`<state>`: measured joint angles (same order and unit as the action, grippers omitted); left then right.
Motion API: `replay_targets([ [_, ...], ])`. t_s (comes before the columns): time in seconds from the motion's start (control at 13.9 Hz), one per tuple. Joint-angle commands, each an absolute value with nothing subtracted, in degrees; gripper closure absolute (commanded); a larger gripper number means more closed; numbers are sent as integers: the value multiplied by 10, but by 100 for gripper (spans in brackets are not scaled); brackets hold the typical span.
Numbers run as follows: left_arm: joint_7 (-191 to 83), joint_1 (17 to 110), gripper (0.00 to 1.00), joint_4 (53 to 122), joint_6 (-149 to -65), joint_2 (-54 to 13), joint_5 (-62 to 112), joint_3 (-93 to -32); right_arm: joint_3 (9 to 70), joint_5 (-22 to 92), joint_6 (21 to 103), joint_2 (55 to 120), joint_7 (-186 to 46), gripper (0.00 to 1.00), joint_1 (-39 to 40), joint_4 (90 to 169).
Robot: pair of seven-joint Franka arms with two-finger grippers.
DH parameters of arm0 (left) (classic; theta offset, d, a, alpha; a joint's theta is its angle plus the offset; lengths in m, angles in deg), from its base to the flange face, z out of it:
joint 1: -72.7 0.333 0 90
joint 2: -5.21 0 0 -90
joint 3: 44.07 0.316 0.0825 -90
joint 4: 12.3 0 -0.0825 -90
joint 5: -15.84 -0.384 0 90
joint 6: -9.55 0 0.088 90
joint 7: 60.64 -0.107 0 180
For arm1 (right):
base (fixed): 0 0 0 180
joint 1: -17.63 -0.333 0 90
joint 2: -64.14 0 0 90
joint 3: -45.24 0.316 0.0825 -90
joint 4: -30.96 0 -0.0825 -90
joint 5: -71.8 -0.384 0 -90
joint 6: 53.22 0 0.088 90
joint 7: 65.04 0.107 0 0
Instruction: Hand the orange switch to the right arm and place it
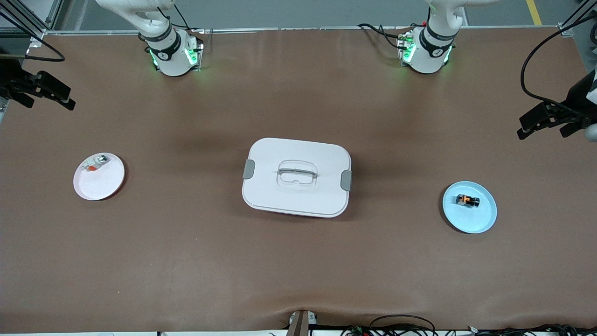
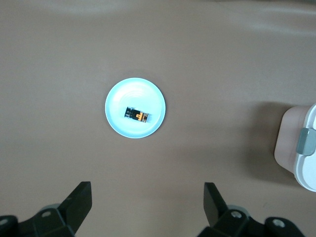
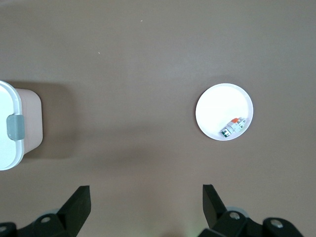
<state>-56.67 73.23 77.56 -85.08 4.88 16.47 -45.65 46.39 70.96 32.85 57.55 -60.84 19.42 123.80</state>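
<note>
The orange switch (image 1: pixel 468 200), tiny and black with an orange section, lies on a light blue plate (image 1: pixel 476 219) toward the left arm's end of the table. In the left wrist view the switch (image 2: pixel 138 115) lies on that plate (image 2: pixel 143 94). My left gripper (image 1: pixel 541 133) is open and empty, raised over the table edge at the left arm's end, apart from the plate; its own view shows the plate with the switch. My right gripper (image 1: pixel 49 103) is open and empty, raised at the right arm's end, and shows in its own view (image 3: pixel 146 195).
A white lidded box (image 1: pixel 297 176) with grey clips stands mid-table; its edge shows in both wrist views (image 2: pixel 301 148) (image 3: pixel 10 123). A white plate (image 1: pixel 100 186) toward the right arm's end holds a small whitish-clear part (image 1: pixel 94 164), also in the right wrist view (image 3: pixel 233 127). Brown table surface surrounds them.
</note>
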Motion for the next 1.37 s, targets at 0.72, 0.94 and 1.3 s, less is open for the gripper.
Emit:
replay_targets([
  [0.72,-668,759,0,972,-1003,48,115,-457,465,712,329,568,-612,0,196,1237],
  [0.94,-724,788,0,1005,-1042,48,115,-458,465,711,328,568,-612,0,196,1236],
  [1.3,-769,815,0,1054,-1132,28,115,-459,465,710,328,568,-612,0,196,1236],
])
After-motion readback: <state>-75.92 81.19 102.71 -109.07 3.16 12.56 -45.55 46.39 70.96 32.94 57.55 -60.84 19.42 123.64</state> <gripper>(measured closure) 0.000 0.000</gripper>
